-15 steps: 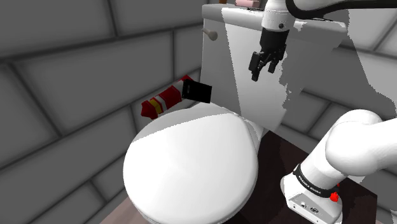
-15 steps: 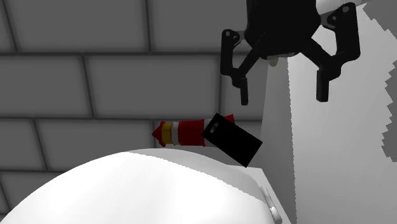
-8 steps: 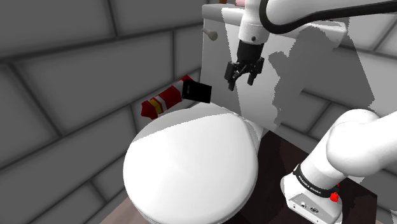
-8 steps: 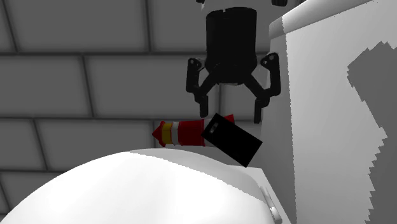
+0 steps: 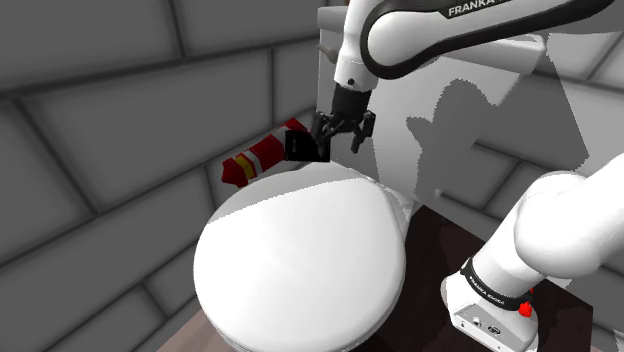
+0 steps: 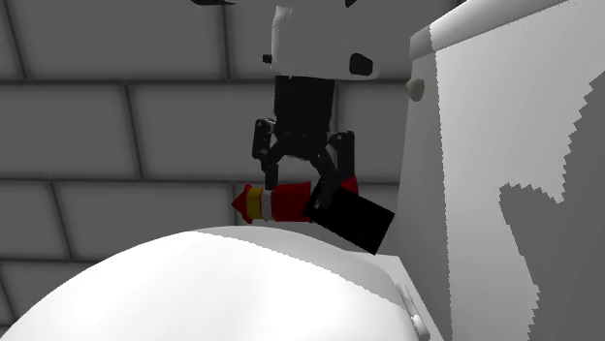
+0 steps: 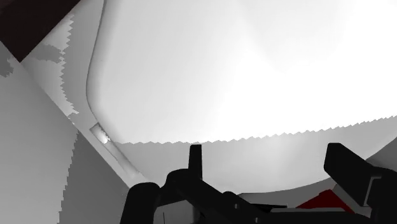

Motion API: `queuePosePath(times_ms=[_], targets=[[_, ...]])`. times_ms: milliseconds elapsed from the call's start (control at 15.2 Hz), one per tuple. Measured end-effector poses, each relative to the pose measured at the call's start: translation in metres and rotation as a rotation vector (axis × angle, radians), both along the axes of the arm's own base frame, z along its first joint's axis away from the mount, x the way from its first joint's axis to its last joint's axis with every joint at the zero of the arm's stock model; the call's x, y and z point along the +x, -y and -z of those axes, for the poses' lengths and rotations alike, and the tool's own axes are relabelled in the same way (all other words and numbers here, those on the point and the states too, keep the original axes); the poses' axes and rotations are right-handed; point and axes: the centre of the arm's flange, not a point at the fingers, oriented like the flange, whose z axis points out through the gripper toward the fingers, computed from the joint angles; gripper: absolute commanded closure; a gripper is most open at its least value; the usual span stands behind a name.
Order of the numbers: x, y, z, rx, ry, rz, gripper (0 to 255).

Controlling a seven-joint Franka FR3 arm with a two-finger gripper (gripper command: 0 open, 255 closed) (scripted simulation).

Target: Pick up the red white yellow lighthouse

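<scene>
Fingers stand apart on the gripper [image 5: 340,138] and clasp nothing, with the tips hanging by the flat black box at one end of the lighthouse [image 5: 255,160]. The lighthouse, banded red, white and yellow, lies on its side behind the white toilet lid [image 5: 300,260], at the lid's 11 o'clock in the shoulder view. The black box is a separate thing by its end, beside the tank [image 5: 400,160].

In my wrist view the bottom edge cuts off the lighthouse [image 7: 321,202], leaving only a red sliver beside one finger [image 7: 351,173]. In the second exterior view the gripper [image 6: 299,182] crosses its red body, and I cannot tell whether anything touches. The toilet lid [image 6: 223,291] runs off the lower edge.
</scene>
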Motion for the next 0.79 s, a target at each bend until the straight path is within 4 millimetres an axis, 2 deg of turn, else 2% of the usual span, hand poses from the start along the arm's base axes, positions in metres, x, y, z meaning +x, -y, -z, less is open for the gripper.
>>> queuePosePath(times_ms=[198,396,792], targets=[[0.022,-0.022,0.011,0.041,0.012,0.044,0],[0.047,-0.048,0.032,0.083,0.022,0.087,0],[0.092,-0.088,0.052,0.166,0.043,0.175,0]])
